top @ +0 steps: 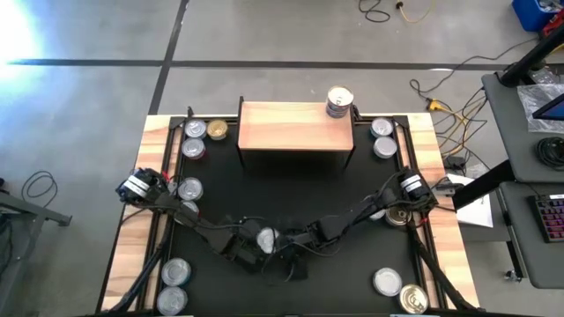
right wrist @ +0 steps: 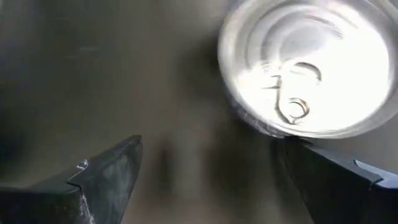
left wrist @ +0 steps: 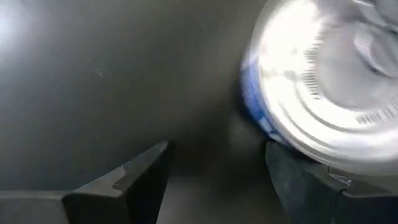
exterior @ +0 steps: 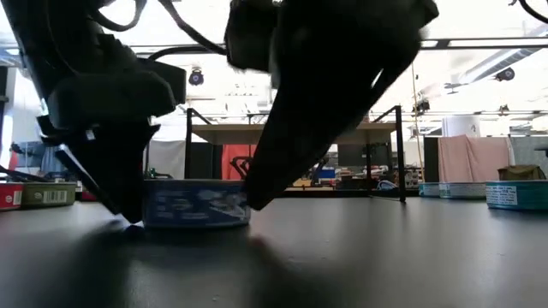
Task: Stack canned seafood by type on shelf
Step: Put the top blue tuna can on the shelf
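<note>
1. Where black mat (top: 291, 189) covers table: wood shelf (top: 295, 125) at far edge, one tin (top: 339, 101) on its right corner.
2. Left gripper (top: 256, 249) and right gripper (top: 295, 239), mid-mat, both jaws spread wide, gripping nothing.
3. Blue-labelled tin (top: 267, 237) on mat between them, beside their fingers.

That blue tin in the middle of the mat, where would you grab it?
By its short blue side wall, from straight above. The blue tin lies flat on the black mat, shiny lid up, so only opposite sides of its low round wall offer grip. Both the left end effector and the right end effector are open beside it.
</note>
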Controlling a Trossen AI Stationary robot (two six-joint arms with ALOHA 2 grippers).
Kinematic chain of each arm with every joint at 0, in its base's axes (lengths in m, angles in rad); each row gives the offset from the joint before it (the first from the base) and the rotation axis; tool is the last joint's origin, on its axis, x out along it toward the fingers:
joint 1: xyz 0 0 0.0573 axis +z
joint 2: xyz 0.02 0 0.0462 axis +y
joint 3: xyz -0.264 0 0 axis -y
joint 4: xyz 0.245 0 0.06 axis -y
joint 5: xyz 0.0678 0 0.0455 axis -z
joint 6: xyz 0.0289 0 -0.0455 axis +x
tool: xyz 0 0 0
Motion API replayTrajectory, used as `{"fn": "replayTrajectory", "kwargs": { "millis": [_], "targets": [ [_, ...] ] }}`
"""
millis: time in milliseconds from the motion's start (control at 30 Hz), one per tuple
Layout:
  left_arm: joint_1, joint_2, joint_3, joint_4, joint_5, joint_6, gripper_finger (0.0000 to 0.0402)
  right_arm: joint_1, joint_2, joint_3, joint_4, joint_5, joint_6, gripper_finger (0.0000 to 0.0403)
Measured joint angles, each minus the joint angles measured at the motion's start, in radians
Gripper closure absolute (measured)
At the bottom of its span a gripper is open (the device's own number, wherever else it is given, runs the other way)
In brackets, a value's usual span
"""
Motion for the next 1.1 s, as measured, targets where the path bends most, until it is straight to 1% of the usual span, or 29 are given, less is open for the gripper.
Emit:
{"fn": "replayTrajectory", "kwargs": {
  "millis": [133, 233, 300, 400, 533, 633, 767, 867, 933, 967, 1100],
  "targets": [
    [-0.027, -0.026, 0.005, -0.134, -0.012, -0.003, 0.0159, 0.003, -0.076, -0.007, -0.037, 0.023, -0.06, 0.0029],
    [-0.068, -0.049, 0.004, -0.192, -0.01, -0.015, 0.016, -0.001, -0.099, -0.028, -0.057, 0.118, -0.148, 0.0029],
    [-0.094, -0.06, 0.003, -0.197, -0.008, -0.01, 0.016, -0.006, -0.099, -0.036, -0.068, 0.143, -0.193, 0.0027],
    [-0.133, -0.06, 0.0, -0.162, -0.002, 0.036, 0.016, -0.02, -0.096, -0.034, -0.046, 0.142, -0.217, 0.0022],
    [-0.144, -0.06, -0.047, -0.011, 0.039, 0.085, 0.016, -0.046, -0.04, -0.035, -0.037, 0.123, -0.256, 0.0019],
    [-0.119, -0.06, -0.093, 0.097, 0.04, 0.116, 0.0161, -0.057, 0.016, -0.037, 0.035, 0.105, -0.312, 0.0019],
    [-0.079, -0.065, -0.129, 0.146, 0.013, 0.125, 0.0161, -0.059, 0.069, -0.022, 0.168, 0.087, -0.333, 0.0019],
    [-0.044, -0.065, -0.143, 0.188, -0.024, 0.226, 0.0161, -0.058, 0.102, -0.013, 0.259, 0.084, -0.311, 0.0018],
    [-0.019, -0.065, -0.147, 0.207, -0.022, 0.307, 0.0161, -0.057, 0.114, -0.007, 0.29, 0.084, -0.283, 0.0018],
    [-0.007, -0.065, -0.148, 0.209, -0.018, 0.322, 0.0161, -0.056, 0.118, -0.002, 0.297, 0.087, -0.27, 0.0018],
    [0.032, -0.065, -0.16, 0.209, -0.007, 0.307, 0.0161, -0.057, 0.127, 0.013, 0.282, 0.091, -0.223, 0.0018]
  ]
}}
